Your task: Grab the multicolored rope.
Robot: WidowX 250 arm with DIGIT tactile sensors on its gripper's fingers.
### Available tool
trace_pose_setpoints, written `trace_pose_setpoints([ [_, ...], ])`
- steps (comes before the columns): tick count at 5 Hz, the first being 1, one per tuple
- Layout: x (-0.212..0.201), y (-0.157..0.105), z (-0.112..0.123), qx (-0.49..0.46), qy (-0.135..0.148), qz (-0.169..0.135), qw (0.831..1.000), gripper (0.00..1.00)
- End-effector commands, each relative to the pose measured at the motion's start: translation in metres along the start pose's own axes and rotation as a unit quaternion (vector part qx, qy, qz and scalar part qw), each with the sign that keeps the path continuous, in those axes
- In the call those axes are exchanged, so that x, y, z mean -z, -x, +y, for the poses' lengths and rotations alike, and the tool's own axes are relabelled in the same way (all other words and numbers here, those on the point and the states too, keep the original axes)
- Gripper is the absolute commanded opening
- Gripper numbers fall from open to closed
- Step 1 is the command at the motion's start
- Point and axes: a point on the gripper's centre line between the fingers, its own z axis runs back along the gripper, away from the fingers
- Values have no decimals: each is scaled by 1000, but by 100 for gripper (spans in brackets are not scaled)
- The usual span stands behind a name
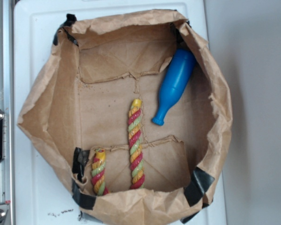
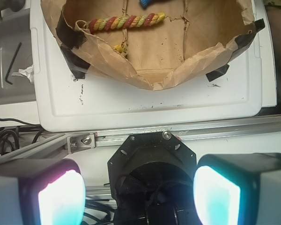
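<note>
The multicolored rope (image 1: pixel 135 143) is a thick twisted cord of red, yellow and light green, and it lies on the floor of an open brown paper bag (image 1: pixel 47 108). One yellow-tipped end points toward the bag's middle. The other end (image 1: pixel 99 171) lies at the front left, and the bend between them is hidden under the bag's front wall. In the wrist view the rope (image 2: pixel 126 21) lies far ahead at the top of the picture. My gripper (image 2: pixel 138 192) is open, its two lit pads wide apart with nothing between them. It hangs over the robot's black base mount (image 2: pixel 152 159), well outside the bag. The gripper does not show in the exterior view.
A blue plastic bottle (image 1: pixel 174 86) lies tilted in the bag's right part, its neck toward the rope. The bag sits on a white plastic tray (image 2: pixel 145 105). An aluminium rail (image 2: pixel 201 131) runs between the tray and my base. A hex key (image 2: pixel 11 63) lies at the left.
</note>
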Motion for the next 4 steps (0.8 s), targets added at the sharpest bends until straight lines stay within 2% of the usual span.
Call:
trace_pose_setpoints([
  [1,0,0,0,0,0,0,1000,100],
  [2,4,-43,-17,-26,-4,1,1000,100],
  [3,14,-80,-16,-15,2,-3,1000,100],
  [4,32,-106,-12,109,26,-26,993,100],
])
